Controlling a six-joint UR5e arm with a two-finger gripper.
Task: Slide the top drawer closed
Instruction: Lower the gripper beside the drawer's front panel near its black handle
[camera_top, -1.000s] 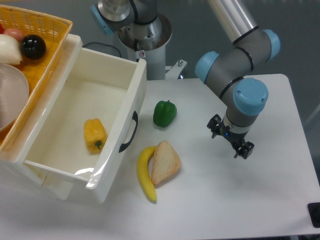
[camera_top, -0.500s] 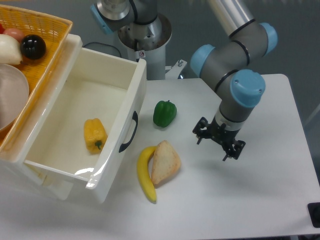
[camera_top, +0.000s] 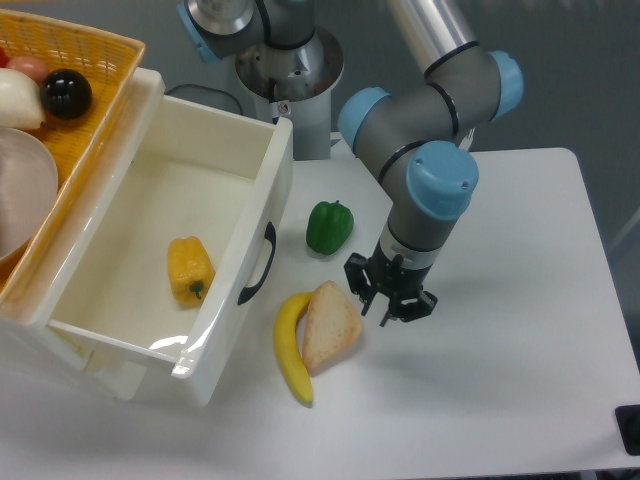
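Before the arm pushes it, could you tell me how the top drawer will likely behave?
The top drawer looks like rigid glossy plastic, so it should slide without flexing. Holding only a yellow pepper, it is probably light. The pepper may shift.

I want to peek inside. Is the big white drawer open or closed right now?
Open. The top drawer is pulled far out, so you can see its inside floor with a yellow pepper lying on it.

Arm bent over the table, gripper (camera_top: 389, 298) pointing down, fingers slightly parted.

cream-white top drawer (camera_top: 240, 165); yellow pepper (camera_top: 189, 269); green pepper (camera_top: 329, 226); orange basket (camera_top: 75, 50)
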